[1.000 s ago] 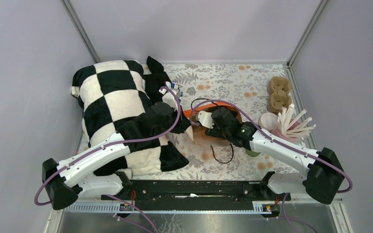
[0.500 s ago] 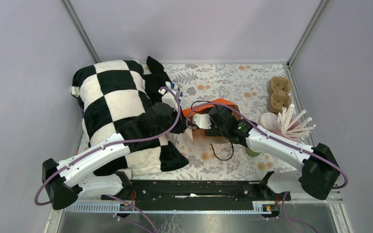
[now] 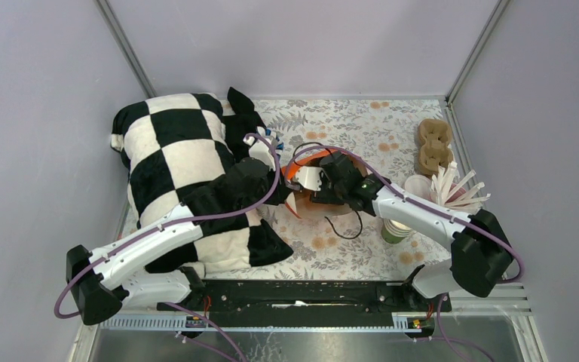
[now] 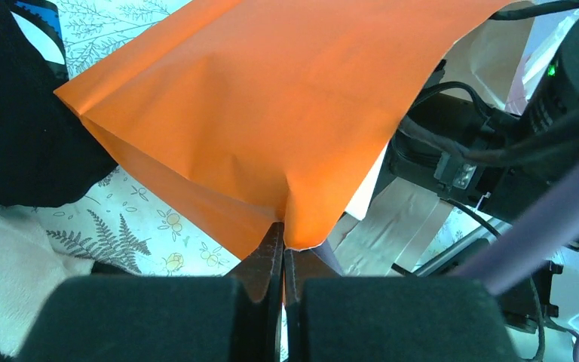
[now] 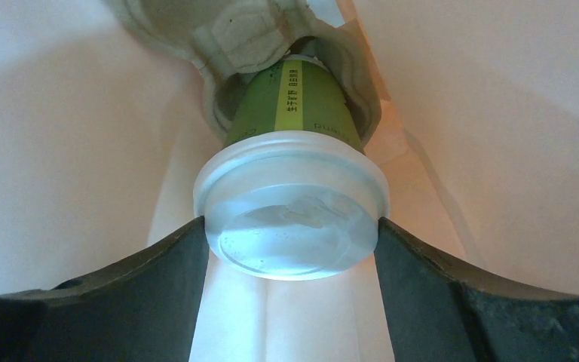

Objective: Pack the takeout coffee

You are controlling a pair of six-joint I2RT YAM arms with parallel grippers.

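Observation:
The takeout coffee (image 5: 294, 102), a green paper cup with a white lid (image 5: 290, 188), is inside an orange paper bag (image 3: 298, 171). Its base rests in a pulp cup carrier (image 5: 249, 34) deep in the bag. My right gripper (image 5: 292, 230) reaches into the bag's mouth and grips the cup, one finger on each side of the lid. From above, only its wrist (image 3: 339, 181) shows. My left gripper (image 4: 283, 237) is shut on the bag's (image 4: 271, 113) edge and holds it up. From above it (image 3: 277, 181) is at the bag's left side.
A black-and-white checkered pillow (image 3: 173, 162) fills the left side under my left arm. A stack of lidless green cups (image 3: 397, 230) stands under my right forearm. A pink cup of white sticks (image 3: 452, 197) and spare pulp carriers (image 3: 433, 145) are at the right.
My right arm has pushed left and further into the bag with the cup. The stack of green cups now shows beside the forearm. My left gripper has kept its hold.

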